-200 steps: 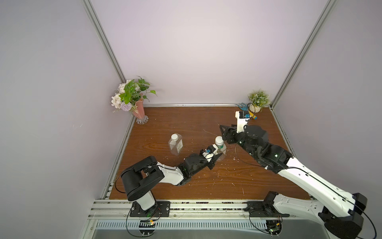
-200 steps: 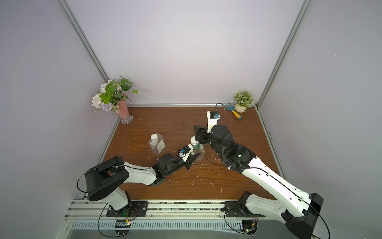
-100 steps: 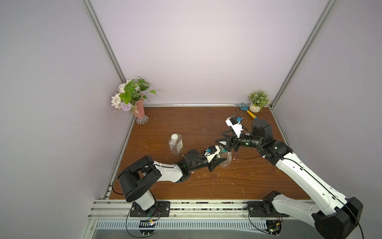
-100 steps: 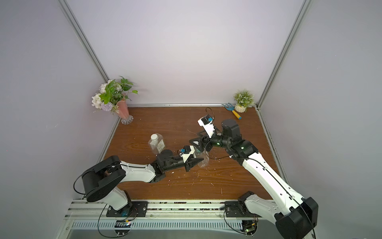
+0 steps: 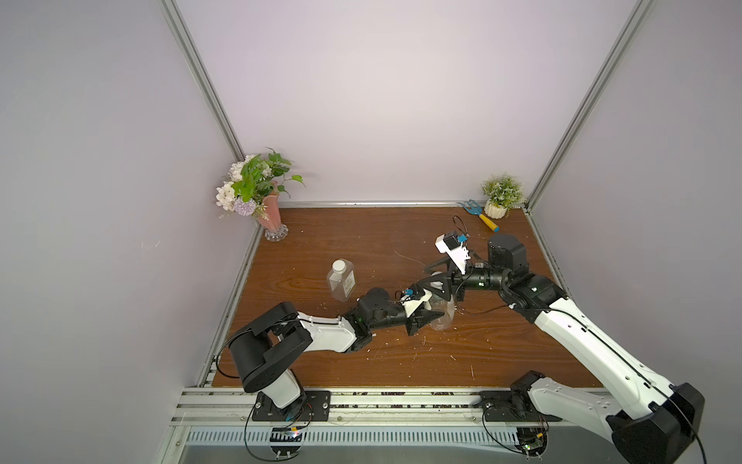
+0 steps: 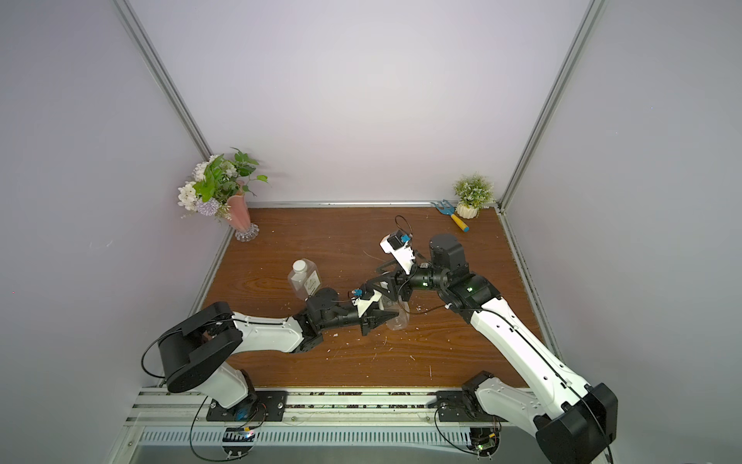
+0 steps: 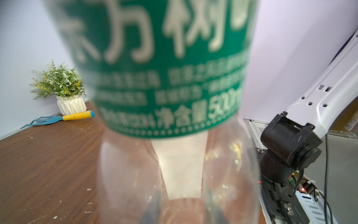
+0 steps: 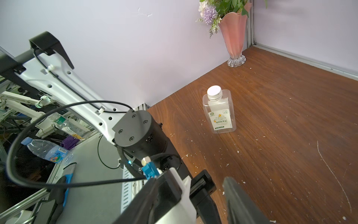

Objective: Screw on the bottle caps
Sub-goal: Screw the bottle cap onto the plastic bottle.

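My left gripper (image 5: pixel 429 312) is clamped on the round bottle (image 5: pixel 442 317). My right gripper (image 5: pixel 438 287) sits at that bottle's top, just beside my left; I cannot tell whether its jaws grip anything. The square bottle (image 5: pixel 341 281), its cap (image 5: pixel 339 265) on, stands apart beside my left wrist.

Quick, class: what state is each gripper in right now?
Left gripper: closed on the round green-labelled bottle.
Right gripper: near the bottle's top; cannot be told.
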`<state>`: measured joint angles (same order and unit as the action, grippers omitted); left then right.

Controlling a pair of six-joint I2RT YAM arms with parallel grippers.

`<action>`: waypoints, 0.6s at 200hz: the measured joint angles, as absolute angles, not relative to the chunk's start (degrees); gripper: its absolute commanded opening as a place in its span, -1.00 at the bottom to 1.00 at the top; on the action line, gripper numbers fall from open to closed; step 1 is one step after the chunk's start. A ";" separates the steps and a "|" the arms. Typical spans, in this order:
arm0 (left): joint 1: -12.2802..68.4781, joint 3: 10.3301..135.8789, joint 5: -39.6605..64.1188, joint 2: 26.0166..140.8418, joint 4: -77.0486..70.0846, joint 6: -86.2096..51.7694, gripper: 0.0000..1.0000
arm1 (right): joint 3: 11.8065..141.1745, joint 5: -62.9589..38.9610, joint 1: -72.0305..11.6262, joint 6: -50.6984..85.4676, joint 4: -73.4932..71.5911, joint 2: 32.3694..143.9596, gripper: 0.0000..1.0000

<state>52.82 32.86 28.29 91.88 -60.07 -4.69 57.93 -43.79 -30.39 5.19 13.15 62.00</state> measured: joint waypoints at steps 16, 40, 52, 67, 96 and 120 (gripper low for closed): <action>52.82 32.86 28.29 91.88 -59.70 -4.49 -0.96 | 57.95 -43.81 -30.13 4.89 13.78 61.80 0.13; 52.82 32.86 28.27 91.88 -59.29 -4.43 -0.96 | 58.17 -43.77 -29.82 4.56 14.85 61.84 0.03; 52.82 32.86 28.27 91.88 -59.29 -4.29 -0.95 | 58.33 -43.66 -29.74 4.34 15.22 61.87 -0.04; 52.82 32.88 28.27 91.88 -59.24 -4.29 -0.96 | 58.37 -43.51 -29.63 4.01 15.53 61.87 -0.15; 52.82 33.06 28.42 91.90 -58.85 -4.29 -0.96 | 58.37 -42.89 -29.61 3.53 15.73 61.84 -0.27; 52.82 33.08 28.49 92.09 -58.81 -4.29 -0.96 | 58.37 -42.46 -29.61 3.40 16.10 61.82 -0.19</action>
<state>52.82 33.08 28.49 92.09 -58.81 -4.29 58.37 -42.46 -29.61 3.40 16.10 61.82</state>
